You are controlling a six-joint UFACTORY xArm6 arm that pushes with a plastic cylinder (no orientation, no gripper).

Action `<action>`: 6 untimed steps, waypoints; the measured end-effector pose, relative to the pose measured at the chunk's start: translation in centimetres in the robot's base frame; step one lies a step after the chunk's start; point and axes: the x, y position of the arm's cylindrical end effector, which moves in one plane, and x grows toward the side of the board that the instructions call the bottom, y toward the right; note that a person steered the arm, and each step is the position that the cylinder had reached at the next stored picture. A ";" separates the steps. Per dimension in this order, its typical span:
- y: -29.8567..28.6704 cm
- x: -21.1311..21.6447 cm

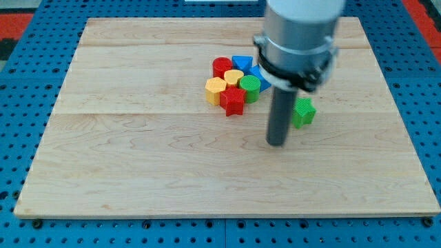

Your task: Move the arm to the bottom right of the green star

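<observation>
My tip (pixel 276 143) sits on the board near its middle, no claw to judge, just below-left of the green star (pixel 303 111), probably not touching. Toward the top edge huddle the red star (pixel 233 101), green cylinder (pixel 250 88) and yellow hexagon (pixel 215 89).

So the cluster of blocks (pixel 236 84) sits mid-board, nearer the table's (pixel 138 172) top edge. The green star (pixel 304 112) lies alone toward the right edge, with my tip (pixel 276 143) just bottom-left of it.

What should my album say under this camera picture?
My tip rests just left of and below the green star.
</observation>
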 end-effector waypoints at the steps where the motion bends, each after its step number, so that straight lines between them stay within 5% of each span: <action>1: 11.8 1.0; 3: 14.7 -7.9; 6: 5.7 -5.9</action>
